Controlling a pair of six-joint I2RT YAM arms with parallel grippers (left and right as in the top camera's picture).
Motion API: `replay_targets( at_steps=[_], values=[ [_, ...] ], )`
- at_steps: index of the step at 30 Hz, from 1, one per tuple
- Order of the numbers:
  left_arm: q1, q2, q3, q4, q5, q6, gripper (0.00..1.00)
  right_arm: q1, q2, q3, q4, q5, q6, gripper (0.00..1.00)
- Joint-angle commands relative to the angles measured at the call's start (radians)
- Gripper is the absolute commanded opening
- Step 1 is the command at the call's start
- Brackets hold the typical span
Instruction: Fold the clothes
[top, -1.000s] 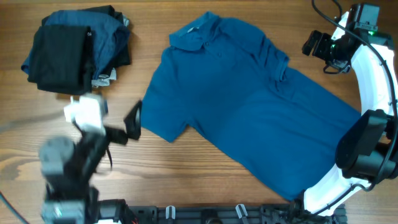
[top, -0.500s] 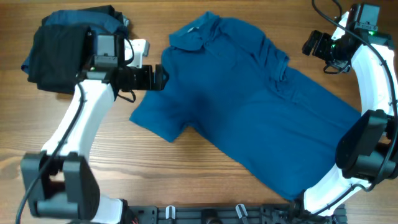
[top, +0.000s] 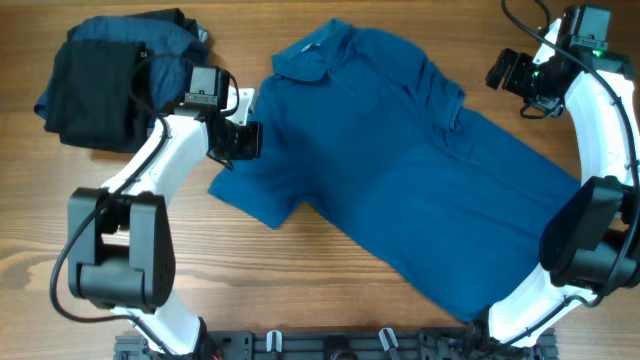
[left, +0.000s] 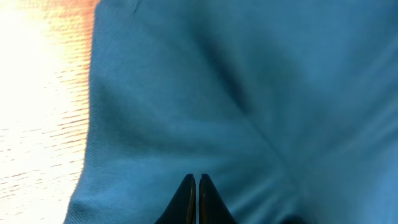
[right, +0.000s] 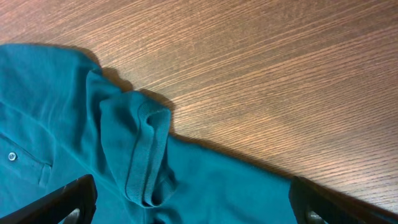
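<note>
1. Wooden surface (top: 330, 290) carries a blue polo shirt (top: 400, 190), spread diagonally, collar toward the far edge.
2. Left fingers (left: 185, 202) are together, tips over the shirt's near sleeve area; pinched cloth cannot be confirmed.
3. Right fingers (right: 78, 196) stand wide apart, holding nothing, above the bunched opposite sleeve (right: 146, 155).
4. Pile of dark garments (top: 110, 80) lies beside the left arm.

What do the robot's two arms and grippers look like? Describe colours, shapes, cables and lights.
Both arms have smooth white links joined by bulky black joints. Thin black cables loop alongside the left arm and over the top of the right arm, which also shows a small green light. The left gripper and right gripper are black; the wrist views show dark, tapering fingers.
</note>
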Motion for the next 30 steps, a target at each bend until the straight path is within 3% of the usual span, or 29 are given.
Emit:
replay_targets(
  at_steps=[1, 10, 13, 19, 30],
  values=[
    [-0.004, 0.054, 0.010, -0.003, -0.096, -0.048, 0.04, 0.002, -0.010, 0.003, 0.002, 0.006, -0.005, 1.00],
    [-0.003, 0.136, 0.005, -0.060, -0.169, -0.069, 0.04, 0.002, -0.010, 0.003, 0.002, 0.005, -0.005, 1.00],
    [-0.003, 0.137, -0.016, -0.111, -0.267, -0.141, 0.04, 0.002, -0.010, 0.003, 0.002, 0.005, -0.005, 1.00],
    [-0.003, 0.137, -0.084, -0.157, -0.330, -0.259, 0.04, 0.002, -0.010, 0.003, 0.002, 0.005, -0.005, 1.00],
    [-0.003, 0.120, -0.130, -0.155, -0.303, -0.271, 0.04, 0.002, -0.010, 0.003, 0.002, 0.005, -0.005, 1.00]
  ],
)
